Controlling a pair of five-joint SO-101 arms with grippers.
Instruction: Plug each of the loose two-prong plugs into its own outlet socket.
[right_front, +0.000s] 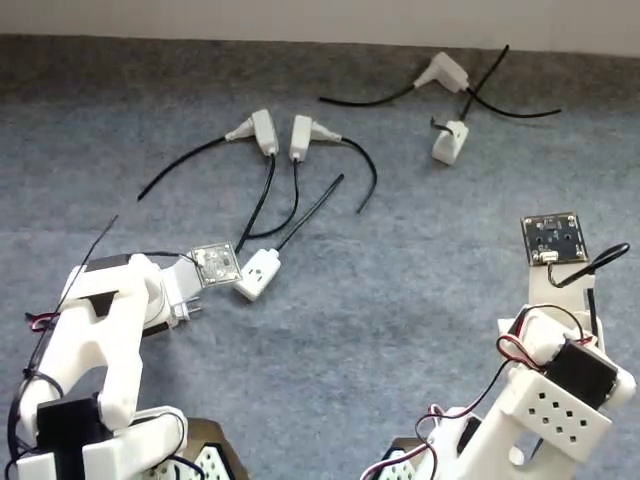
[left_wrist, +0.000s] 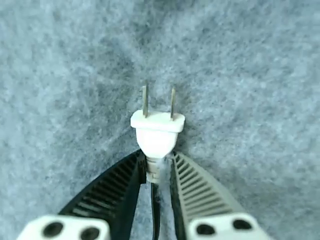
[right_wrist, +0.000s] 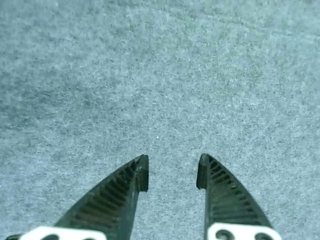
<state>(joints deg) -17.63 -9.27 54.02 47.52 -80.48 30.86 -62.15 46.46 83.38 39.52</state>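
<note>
A white two-prong plug (left_wrist: 157, 129) sits between the fingers of my left gripper (left_wrist: 157, 162), which is shut on its neck. Its two metal prongs point away from the gripper over the grey carpet, and its black cord runs back between the fingers. From above, this plug (right_front: 257, 273) lies just beyond the left arm (right_front: 110, 320), with its cord trailing to the left. My right gripper (right_wrist: 172, 172) is open over bare carpet with nothing between its fingers.
Two white corded connectors (right_front: 262, 130) (right_front: 300, 137) lie side by side at the far middle. Another white connector (right_front: 443, 70) and a blocky white one (right_front: 450, 142) lie at the far right, their black cords crossing. The right arm (right_front: 555, 385) stands at the near right.
</note>
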